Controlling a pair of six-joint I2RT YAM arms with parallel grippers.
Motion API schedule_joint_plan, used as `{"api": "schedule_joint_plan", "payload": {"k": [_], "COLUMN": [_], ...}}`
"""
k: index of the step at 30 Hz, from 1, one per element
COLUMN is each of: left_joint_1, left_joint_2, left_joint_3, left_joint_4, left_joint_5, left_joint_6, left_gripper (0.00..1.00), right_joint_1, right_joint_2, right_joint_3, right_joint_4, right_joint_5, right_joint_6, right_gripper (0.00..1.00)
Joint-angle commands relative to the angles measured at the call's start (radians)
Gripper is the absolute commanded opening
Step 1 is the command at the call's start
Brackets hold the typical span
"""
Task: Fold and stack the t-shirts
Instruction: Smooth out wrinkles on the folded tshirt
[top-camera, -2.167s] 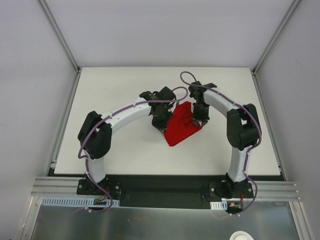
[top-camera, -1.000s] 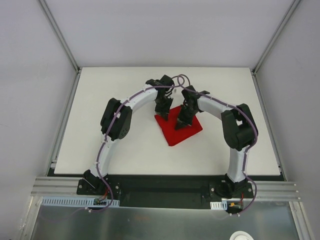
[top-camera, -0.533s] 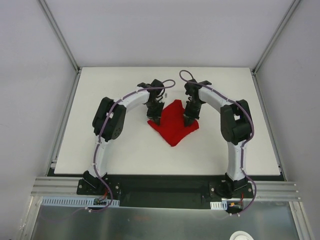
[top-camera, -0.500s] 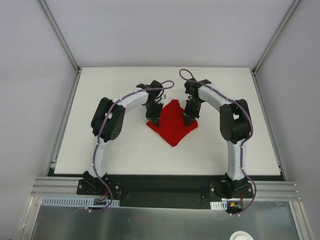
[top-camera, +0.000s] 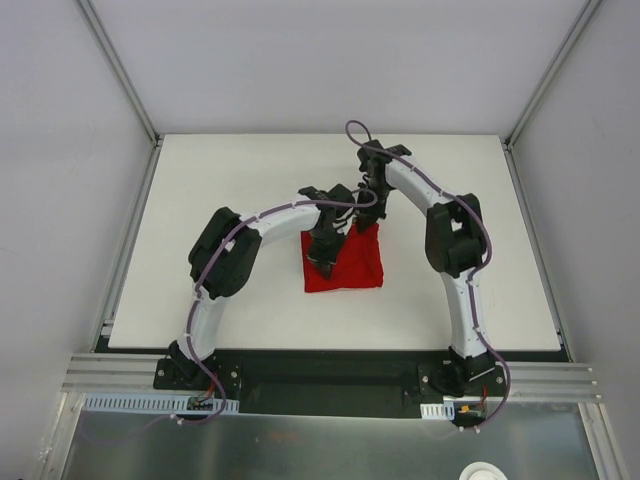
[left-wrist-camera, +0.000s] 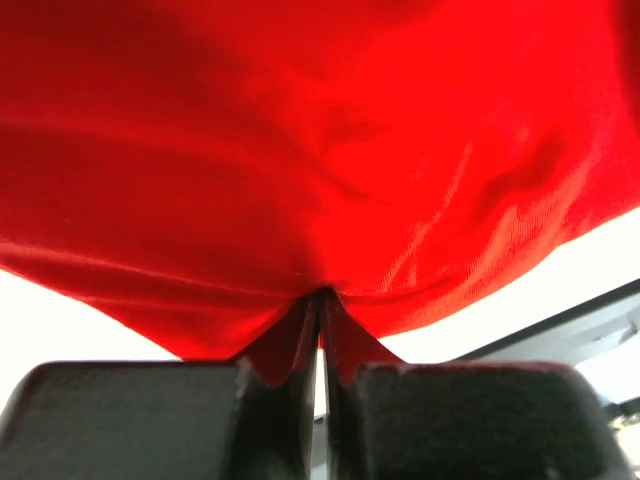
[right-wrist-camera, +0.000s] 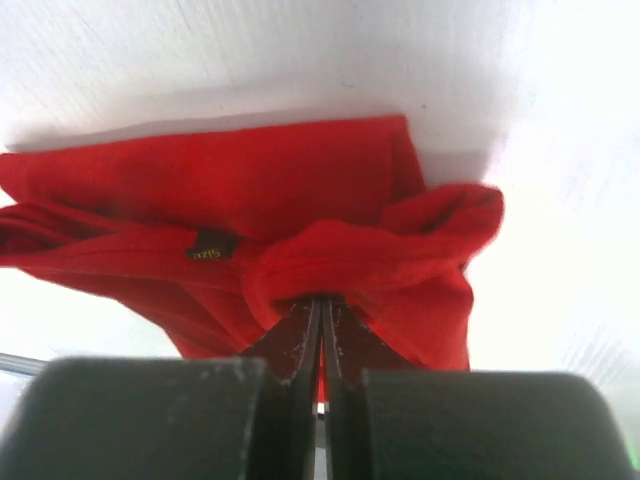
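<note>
Since half a second earlier the shirt (top-camera: 350, 268), near the middle of the table (top-camera: 220, 200), had changed from a diamond to a squared rectangle, the left gripper (top-camera: 324, 262) and right gripper (top-camera: 366, 222) both clamped on its cloth, which suggested a fold carried over and not yet released.

White matte rectangular table (top-camera: 200, 200), evenly lit. Pale grey wall panels (top-camera: 330, 60) enclose the table on its far, left and right sides. Slanted aluminium corner struts (top-camera: 118, 70) rise from its far corners. Ribbed aluminium rail (top-camera: 330, 372) along its near edge; brushed metal sheet (top-camera: 330, 440) beyond that rail.
</note>
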Motion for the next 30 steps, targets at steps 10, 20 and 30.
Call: {"api": "schedule_joint_plan", "payload": {"k": [10, 20, 30], "left_joint_1": [0.030, 0.078, 0.122], "left_joint_2": [-0.198, 0.007, 0.069], "left_joint_3": [0.191, 0.169, 0.330], "left_joint_4": [-0.093, -0.032, -0.044], "left_joint_5": [-0.239, -0.113, -0.127], "left_joint_6": [0.000, 0.029, 0.021], "left_gripper": [0.00, 0.00, 0.00], "right_joint_1": [0.002, 0.017, 0.022], "right_joint_2": [-0.428, -0.375, -0.209], "right_joint_3": [-0.171, -0.348, -0.174], "right_joint_4": [-0.017, 0.073, 0.064], "right_joint_5": [0.106, 0.031, 0.011], "right_joint_6": [-0.057, -0.027, -0.060], "right_gripper": [0.01, 0.01, 0.01]}}
